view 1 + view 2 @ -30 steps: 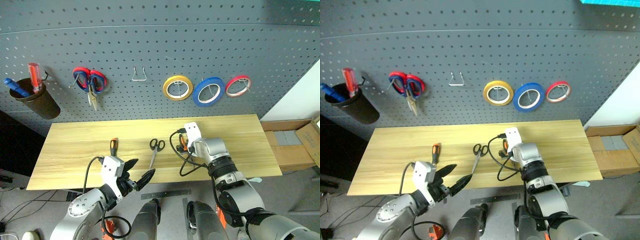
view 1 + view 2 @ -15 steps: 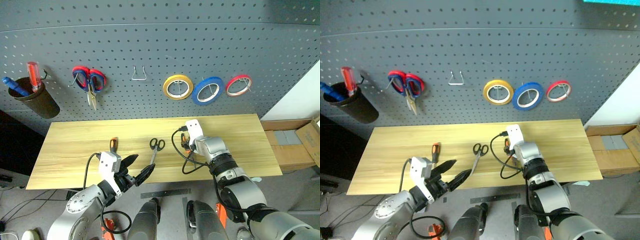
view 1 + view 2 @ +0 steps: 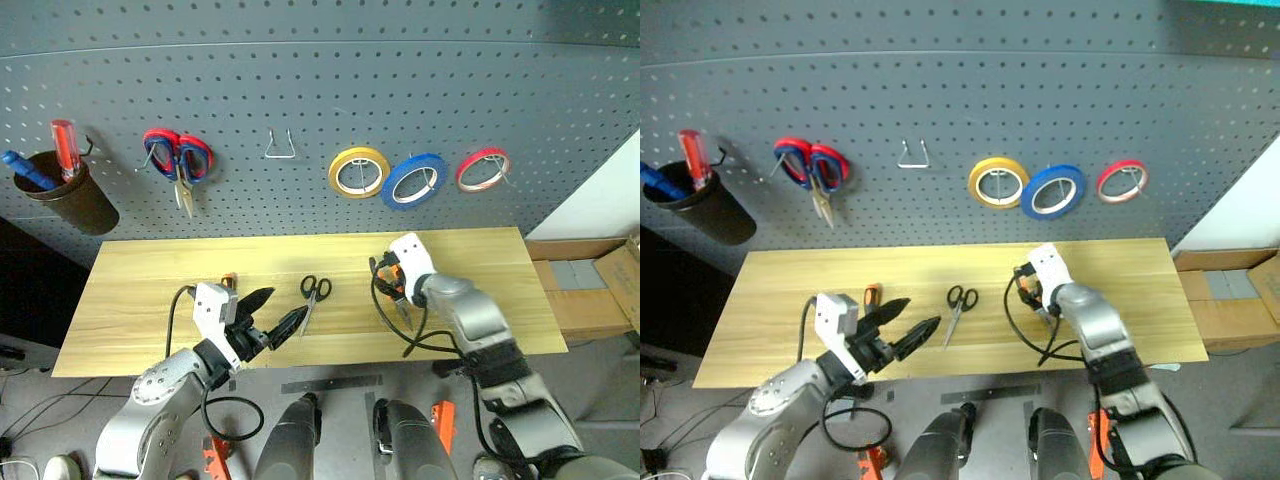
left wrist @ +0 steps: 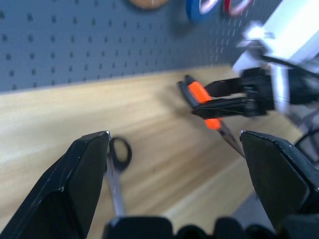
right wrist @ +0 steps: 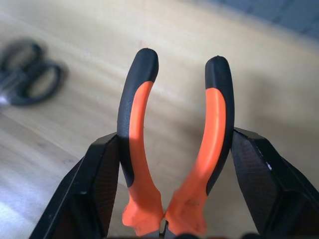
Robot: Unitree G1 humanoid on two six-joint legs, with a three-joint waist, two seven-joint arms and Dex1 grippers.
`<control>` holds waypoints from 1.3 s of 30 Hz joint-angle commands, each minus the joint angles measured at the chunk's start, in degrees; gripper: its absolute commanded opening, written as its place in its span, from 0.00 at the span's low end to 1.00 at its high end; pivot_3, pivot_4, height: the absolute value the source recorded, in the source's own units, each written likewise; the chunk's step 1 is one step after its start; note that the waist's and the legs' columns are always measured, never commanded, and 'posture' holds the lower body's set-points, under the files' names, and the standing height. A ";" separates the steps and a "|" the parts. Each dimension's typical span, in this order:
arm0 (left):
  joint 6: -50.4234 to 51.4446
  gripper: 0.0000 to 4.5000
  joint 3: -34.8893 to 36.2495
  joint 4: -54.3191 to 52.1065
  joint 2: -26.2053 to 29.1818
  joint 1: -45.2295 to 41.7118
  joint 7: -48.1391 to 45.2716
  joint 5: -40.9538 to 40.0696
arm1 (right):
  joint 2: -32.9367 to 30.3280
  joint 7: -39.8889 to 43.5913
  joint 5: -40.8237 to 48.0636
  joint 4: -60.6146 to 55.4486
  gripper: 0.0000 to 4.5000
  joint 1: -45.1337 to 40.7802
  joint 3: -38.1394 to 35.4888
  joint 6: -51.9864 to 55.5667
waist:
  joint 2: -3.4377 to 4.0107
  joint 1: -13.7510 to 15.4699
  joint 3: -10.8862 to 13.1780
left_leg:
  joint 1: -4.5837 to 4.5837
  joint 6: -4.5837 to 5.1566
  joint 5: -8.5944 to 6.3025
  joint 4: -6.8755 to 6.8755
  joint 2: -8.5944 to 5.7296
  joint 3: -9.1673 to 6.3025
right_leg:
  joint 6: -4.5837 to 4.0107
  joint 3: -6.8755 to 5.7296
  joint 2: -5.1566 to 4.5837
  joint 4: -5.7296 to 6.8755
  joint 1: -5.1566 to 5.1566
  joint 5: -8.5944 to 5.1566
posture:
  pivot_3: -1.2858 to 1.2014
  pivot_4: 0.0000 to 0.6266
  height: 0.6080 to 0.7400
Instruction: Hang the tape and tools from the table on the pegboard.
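Pliers (image 5: 172,144) sit clamped between the right gripper's (image 3: 398,283) fingers, orange handles pointing away from the wrist, lifted above the bench (image 3: 150,290). The left wrist view catches their metal nose hanging below. Left gripper (image 3: 277,318) hovers spread and empty beside the black scissors (image 3: 311,296); the screwdriver (image 3: 871,294) lies behind it. Blue tape (image 3: 413,181) hangs on the pegboard (image 3: 300,90).

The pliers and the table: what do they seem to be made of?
The pliers: handles look like matte rubber or soft plastic, orange with black outer strips; the thin grey tip suggests metal. The table: probably light wood or wood-look laminate, as it shows plank seams and grain under a smooth, faintly satin finish.
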 commanded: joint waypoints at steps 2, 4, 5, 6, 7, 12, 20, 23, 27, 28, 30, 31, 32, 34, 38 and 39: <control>-1.40 1.00 3.65 0.63 0.02 -1.02 -0.13 -2.32 | -1.68 4.60 4.84 -15.01 0.64 3.72 0.60 -1.88 | -0.02 0.10 -0.25 | 0.00 -0.04 -0.01 0.00 0.02 -0.02 | -0.01 -0.04 0.02 0.01 0.00 -0.01 | 0.58 0.24 1.00; -1.36 1.00 5.90 0.43 -0.03 -2.48 0.53 -4.02 | 0.38 4.05 7.60 -19.97 0.64 3.60 -0.81 -1.76 | -0.07 0.25 -0.63 | -0.01 -0.19 0.07 0.06 0.00 0.02 | -0.01 -0.03 0.01 0.00 0.00 0.00 | 0.59 0.19 1.00; -1.31 1.00 7.53 0.70 -0.18 -4.04 1.30 -5.28 | 2.20 3.51 8.52 -20.82 0.64 1.93 -1.13 -3.40 | -0.14 0.33 -0.96 | 0.00 -0.23 0.10 0.08 0.00 0.04 | -0.01 -0.02 0.01 0.00 0.01 0.00 | 0.59 0.16 1.00; -1.42 1.00 9.02 0.95 -0.46 -5.62 2.23 -6.44 | 3.78 2.95 8.66 -20.70 0.64 -0.10 -1.04 -5.90 | -0.27 0.38 -1.37 | -0.01 -0.33 0.16 0.09 0.00 0.05 | 0.01 -0.01 0.01 0.01 0.00 0.02 | 0.59 0.14 1.00; -1.51 1.00 10.09 1.56 -0.66 -7.10 2.93 -7.31 | 5.14 2.44 8.39 -19.36 0.64 -2.18 -0.69 -8.35 | -0.38 0.42 -1.69 | 0.02 -0.36 0.18 0.12 0.01 0.04 | 0.00 -0.03 0.03 0.05 0.01 0.02 | 0.59 0.13 1.00; -2.27 1.00 12.64 2.82 -0.90 -11.64 5.38 -7.84 | 11.41 0.32 6.07 -6.76 0.64 -13.14 -0.29 -22.24 | -0.68 1.32 -4.22 | 0.36 -0.50 0.33 0.12 0.01 0.14 | 0.04 -0.01 0.09 0.05 0.29 0.17 | 0.60 0.09 1.00; -3.27 1.00 15.63 5.42 1.69 -16.11 6.38 -7.65 | 17.60 -3.33 4.13 20.60 0.64 -31.36 -3.41 -42.97 | -1.26 3.01 -5.28 | 0.46 -0.76 0.58 0.12 0.33 0.32 | -0.55 0.15 0.87 0.06 0.31 0.70 | 0.62 0.08 1.00; -3.75 1.00 16.02 7.60 3.01 -19.53 6.48 -7.32 | 19.60 -5.33 3.78 33.04 0.64 -38.73 -5.24 -50.56 | -1.30 3.52 -5.31 | 0.49 -0.92 0.66 0.09 0.86 0.38 | -0.90 0.07 1.15 0.01 0.29 0.91 | 0.64 0.09 1.00; -3.96 1.00 14.48 9.53 3.42 -22.98 5.75 -6.53 | 21.41 -6.41 3.52 47.90 0.64 -46.78 -7.17 -59.53 | -1.34 3.71 -5.33 | 0.60 -1.19 0.79 -0.02 1.05 0.37 | -1.39 0.05 1.79 0.00 0.28 1.20 | 0.64 0.10 1.00; -3.97 1.00 14.20 9.73 3.33 -23.32 5.57 -6.38 | 21.73 -6.69 3.49 51.03 0.64 -48.36 -7.70 -61.23 | -1.34 3.79 -5.33 | 0.66 -1.25 0.80 -0.02 1.13 0.36 | -1.45 0.06 1.80 0.02 0.30 1.23 | 0.64 0.10 1.00; -4.05 1.00 13.83 10.08 3.20 -23.75 5.35 -6.11 | 22.19 -7.21 3.39 56.29 0.64 -50.83 -8.64 -64.30 | -1.34 3.98 -5.33 | 0.78 -1.36 0.86 -0.10 1.27 0.39 | -1.46 0.08 1.92 0.06 0.33 1.22 | 0.64 0.11 1.00; -4.15 1.00 13.75 10.25 3.14 -23.96 5.28 -6.00 | 22.32 -7.48 3.39 58.47 0.64 -51.74 -9.03 -65.62 | -1.34 4.07 -5.33 | 0.82 -1.41 0.90 -0.11 1.50 0.41 | -1.48 0.09 1.99 0.09 0.32 1.21 | 0.65 0.11 1.00; -4.33 1.00 13.67 10.50 3.13 -24.23 5.18 -5.82 | 22.40 -7.80 3.28 60.31 0.64 -52.41 -9.33 -66.86 | -1.34 4.21 -5.33 | 0.83 -1.46 0.93 -0.13 1.84 0.44 | -1.51 0.08 2.06 0.10 0.32 1.22 | 0.65 0.12 1.00; -4.77 1.00 13.32 11.49 3.33 -25.50 4.77 -5.36 | 22.41 -8.90 2.45 64.48 0.64 -53.60 -9.80 -69.51 | -1.34 4.48 -5.33 | 0.86 -1.50 0.95 -0.13 1.96 0.45 | -1.58 0.06 2.16 0.12 0.32 1.25 | 0.65 0.13 1.00; -4.69 1.00 12.82 12.67 3.82 -28.42 4.74 -4.95 | 21.99 -11.08 0.92 69.36 0.64 -55.22 -10.06 -72.59 | -1.27 4.63 -5.26 | 0.89 -1.55 0.98 -0.12 2.00 0.46 | -1.72 0.05 2.31 0.18 0.32 1.31 | 0.65 0.20 1.00; -4.37 1.00 12.85 12.48 3.90 -28.83 4.87 -5.04 | 21.90 -11.33 0.79 69.83 0.64 -55.50 -10.09 -72.99 | -1.23 4.59 -5.19 | 0.89 -1.55 0.98 -0.12 2.02 0.45 | -1.74 0.06 2.32 0.18 0.32 1.31 | 0.65 0.22 1.00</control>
